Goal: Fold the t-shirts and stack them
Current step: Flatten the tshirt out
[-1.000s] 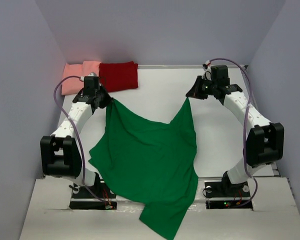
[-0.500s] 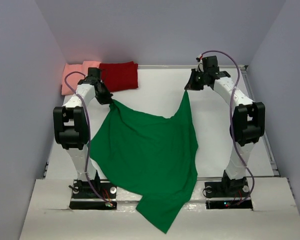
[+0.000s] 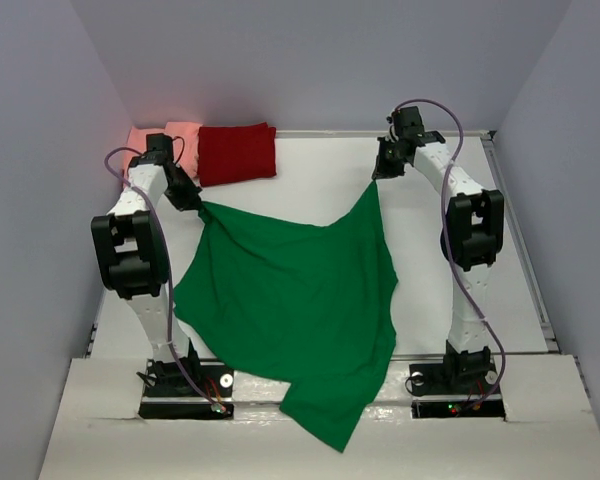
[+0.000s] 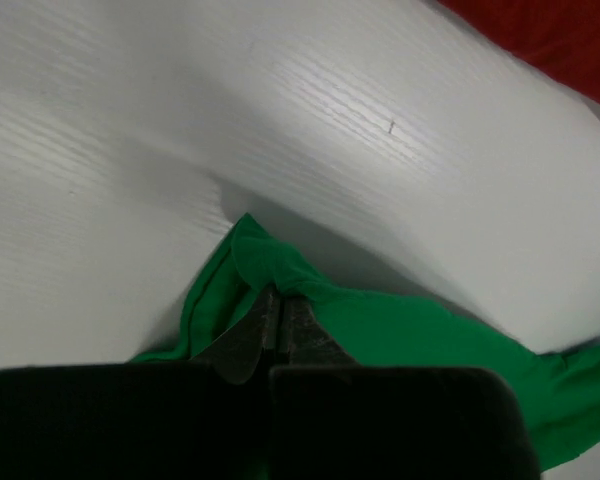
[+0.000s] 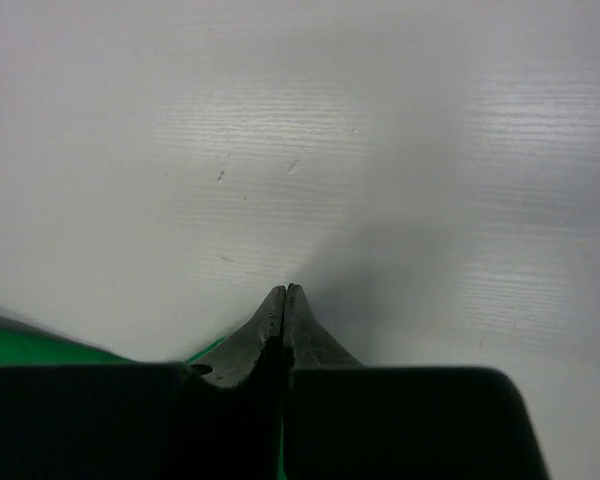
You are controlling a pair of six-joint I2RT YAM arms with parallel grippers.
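Observation:
The bright green t-shirt (image 3: pixel 290 295) hangs spread between my two grippers, its lower part draped over the table's near edge. My left gripper (image 3: pixel 192 198) is shut on its left upper corner; the left wrist view shows green cloth (image 4: pixel 280 270) bunched at the closed fingertips (image 4: pixel 281 297). My right gripper (image 3: pixel 377 176) is shut on the right upper corner; in the right wrist view the fingers (image 5: pixel 285 292) are pressed together with a sliver of green (image 5: pixel 40 350) beneath. The dark red t-shirt (image 3: pixel 237 152) and the salmon-pink t-shirt (image 3: pixel 162 140) lie folded at the back left.
The white table (image 3: pixel 450 260) is bounded by grey walls on three sides. The arm bases (image 3: pixel 180 385) stand at the near edge, partly beside the hanging green cloth. A corner of the dark red shirt shows in the left wrist view (image 4: pixel 560 40).
Both grippers have moved down, the right one also toward the back of the table and the left one outward to the left, pulling the green shirt's top edge wider and farther back.

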